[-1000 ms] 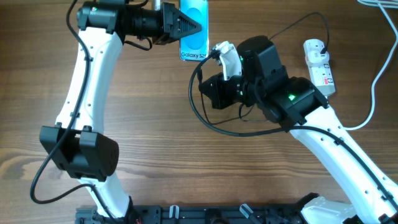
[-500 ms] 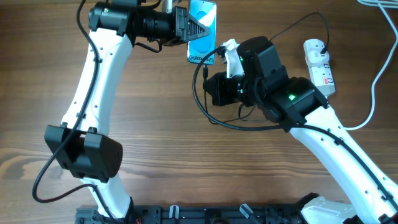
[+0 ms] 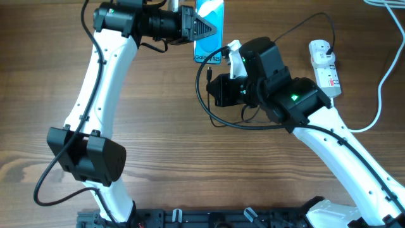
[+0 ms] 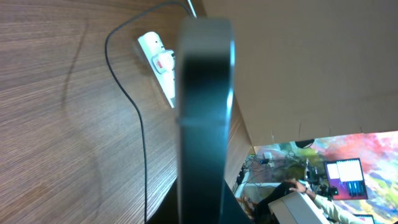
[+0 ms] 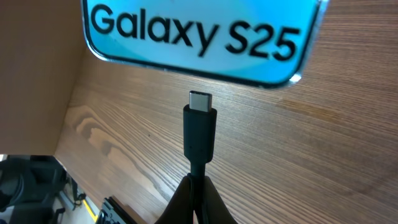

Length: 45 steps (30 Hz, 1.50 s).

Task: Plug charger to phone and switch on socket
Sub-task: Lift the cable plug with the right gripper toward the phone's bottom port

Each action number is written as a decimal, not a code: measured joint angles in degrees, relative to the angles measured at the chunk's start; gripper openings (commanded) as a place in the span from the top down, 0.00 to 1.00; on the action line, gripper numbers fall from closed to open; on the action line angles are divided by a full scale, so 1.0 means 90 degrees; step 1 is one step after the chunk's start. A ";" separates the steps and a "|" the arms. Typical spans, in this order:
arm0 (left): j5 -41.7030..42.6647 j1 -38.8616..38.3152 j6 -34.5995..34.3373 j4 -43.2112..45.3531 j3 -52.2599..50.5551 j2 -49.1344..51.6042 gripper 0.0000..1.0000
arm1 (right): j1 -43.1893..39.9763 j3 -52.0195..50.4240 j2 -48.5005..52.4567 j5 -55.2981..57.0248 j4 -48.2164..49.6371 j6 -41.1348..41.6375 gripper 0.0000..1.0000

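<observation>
My left gripper [image 3: 201, 28] is shut on the phone [image 3: 209, 30], light blue with black "Galaxy S25" lettering, held off the table at the top centre. In the left wrist view the phone [image 4: 202, 118] shows edge-on, filling the middle. My right gripper [image 3: 212, 88] is shut on the charger [image 3: 202, 101], a thin black cable. In the right wrist view the connector tip [image 5: 200, 127] points up at the phone's lower edge [image 5: 199, 37], a small gap apart, held by the right gripper [image 5: 198, 193]. The white socket [image 3: 325, 67] lies at the far right; it also shows in the left wrist view [image 4: 158, 65].
The thick white cord [image 3: 383, 82] curves along the right edge of the wooden table [image 3: 164, 139]. The black cable loops left of the right arm and runs up to the plug in the socket. A black rail [image 3: 209, 218] lines the table's front edge.
My left gripper has carried the phone to the right, closer to the right gripper and the connector tip. The right arm has shifted only slightly.
</observation>
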 measured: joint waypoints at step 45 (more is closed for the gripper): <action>-0.0202 -0.0095 0.0044 -0.0007 0.0000 0.0000 0.96 | 0.0000 0.0000 0.0002 0.0000 0.0053 0.0095 0.96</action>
